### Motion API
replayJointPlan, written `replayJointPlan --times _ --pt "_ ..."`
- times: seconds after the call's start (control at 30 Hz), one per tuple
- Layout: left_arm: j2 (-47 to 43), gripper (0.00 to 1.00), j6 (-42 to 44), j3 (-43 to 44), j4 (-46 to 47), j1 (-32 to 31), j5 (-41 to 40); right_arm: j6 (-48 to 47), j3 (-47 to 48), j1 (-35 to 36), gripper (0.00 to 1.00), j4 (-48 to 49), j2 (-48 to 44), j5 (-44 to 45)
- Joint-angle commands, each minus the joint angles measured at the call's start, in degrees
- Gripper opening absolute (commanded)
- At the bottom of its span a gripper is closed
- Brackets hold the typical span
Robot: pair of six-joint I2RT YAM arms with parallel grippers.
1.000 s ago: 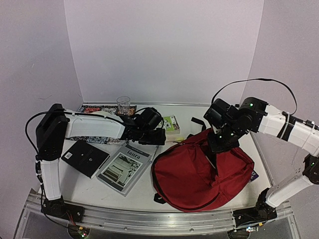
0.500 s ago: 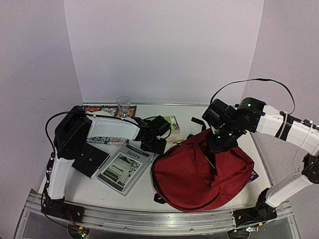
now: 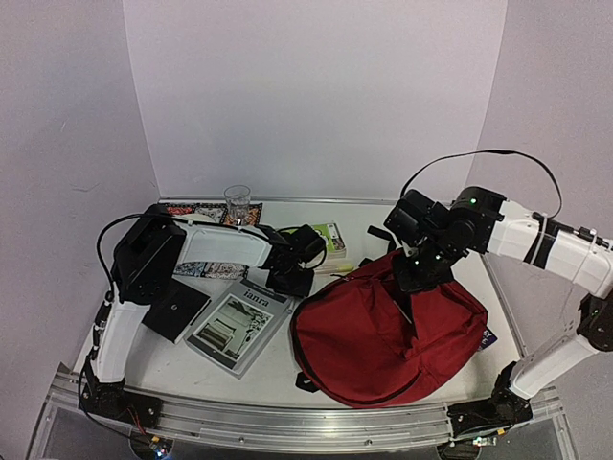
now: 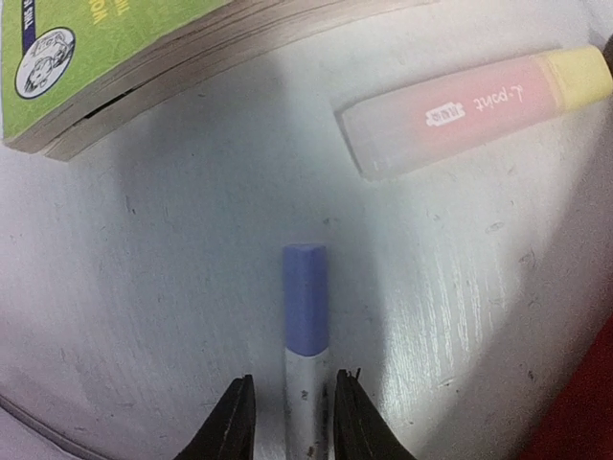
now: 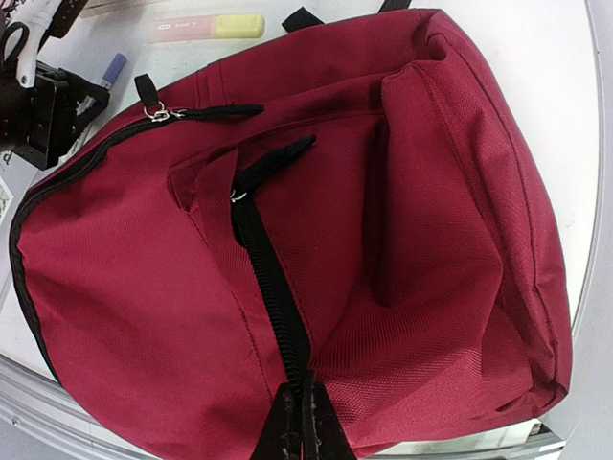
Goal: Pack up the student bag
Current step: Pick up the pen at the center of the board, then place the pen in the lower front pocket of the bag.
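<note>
On the bench [image 4: 144,268] beside the dark-red fabric student bag [image 3: 383,335], our left jaws have narrowed astride a blue-capped white pen [image 4: 305,307], not yet gripping; right jaws clamp the bag; first pick looks near.

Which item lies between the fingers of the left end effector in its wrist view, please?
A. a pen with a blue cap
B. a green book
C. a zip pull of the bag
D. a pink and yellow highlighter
A: in the left wrist view the blue-capped pen lies lengthwise between the fingers of the left end effector, while the highlighter and the green book lie farther off.
</note>
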Motion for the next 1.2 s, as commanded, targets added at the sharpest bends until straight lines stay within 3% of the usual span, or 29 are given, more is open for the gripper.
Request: replayJointPlan --times 0.0,0.2,0.4,0.8,0.97,1.17 --pt "3.7 0.23 0.3 1.9 -1.3 1.1 0.2 -0.7 2.3 -0.1 0.00 -2.2 1.1 0.8" --pt "5.4 0.08 1.0 4.9 -1.9 1.8 -0.4 -0.9 2.7 -0.2 0.00 -1.5 1.3 0.4" --pt "2.7 0.00 0.6 7.2 -2.0 2.6 0.0 -1.1 2.9 -0.2 0.00 -1.3 1.3 0.2" --pt "-7.0 0.00 -3.9 8.6 -0.9 4.6 3.9 -2.6 4.5 -0.2 0.00 1.7 3.2 -1.6" --pt "-12.6 0.00 -7.2 4.6 3.2 4.7 7.9 -3.7 5.7 -0.2 0.00 3.4 4.5 -2.7" --pt "-20.4 0.00 -14.5 -7.6 14.4 4.6 17.3 -4.0 6.3 -0.1 0.00 5.2 5.6 -3.3"
